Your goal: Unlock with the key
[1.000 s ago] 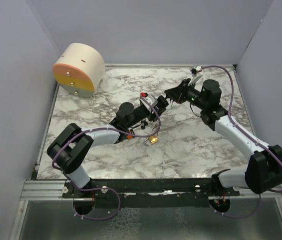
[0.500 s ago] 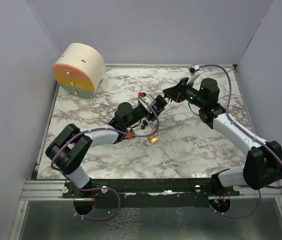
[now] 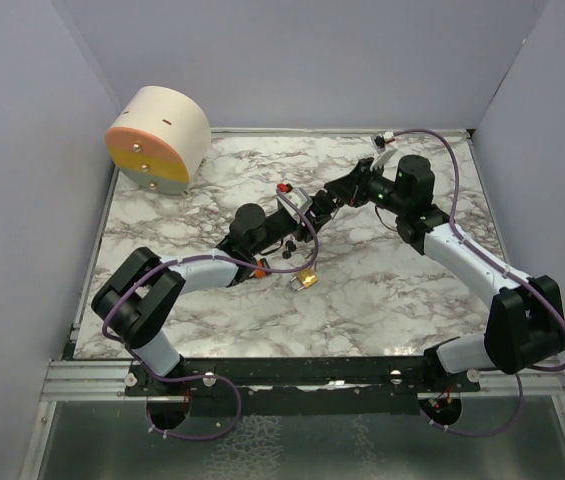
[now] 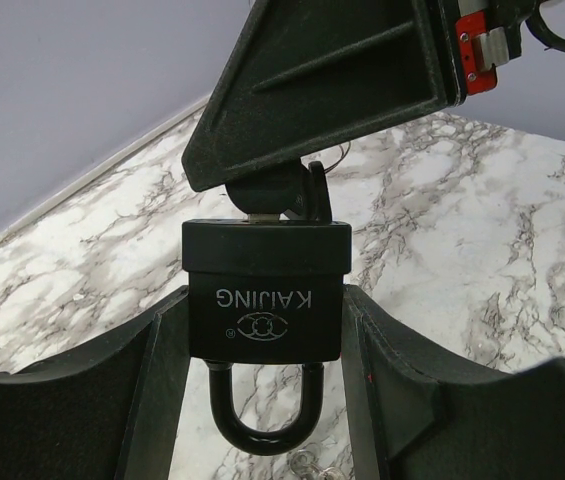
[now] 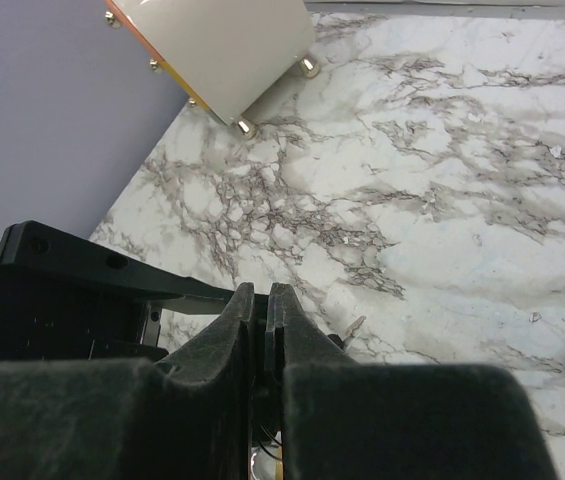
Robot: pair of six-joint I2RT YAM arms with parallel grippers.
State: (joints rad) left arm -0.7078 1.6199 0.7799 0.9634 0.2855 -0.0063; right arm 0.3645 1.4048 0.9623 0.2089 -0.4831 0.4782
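Left gripper (image 4: 260,385) clamps the padlock (image 4: 262,290), right gripper (image 5: 259,310) pinches the inserted key (image 4: 280,192); off-axis twisting could slip it.

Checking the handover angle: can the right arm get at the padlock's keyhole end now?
Likely yes: the left gripper clamps the padlock by its sides, leaving that end bare, and the right gripper has the key at it.

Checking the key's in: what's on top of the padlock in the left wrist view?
The key, pinched by the right tool, sits on the padlock; a sliver of silver blade shows between. How deep it goes is hidden inside the body.
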